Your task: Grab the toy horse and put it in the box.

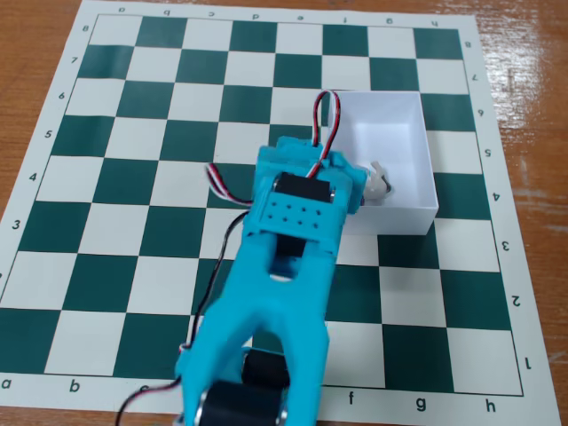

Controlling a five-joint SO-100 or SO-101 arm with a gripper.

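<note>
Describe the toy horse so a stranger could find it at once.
On the green-and-white chessboard, find the white box at the right. Inside, by its near-left wall, lies the toy horse: a tiny grey-white figurine, the box's only content.

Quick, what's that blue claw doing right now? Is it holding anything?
Gripper: hidden under the blue arm, so open or shut cannot be told. The toy horse lies inside the box.
</note>
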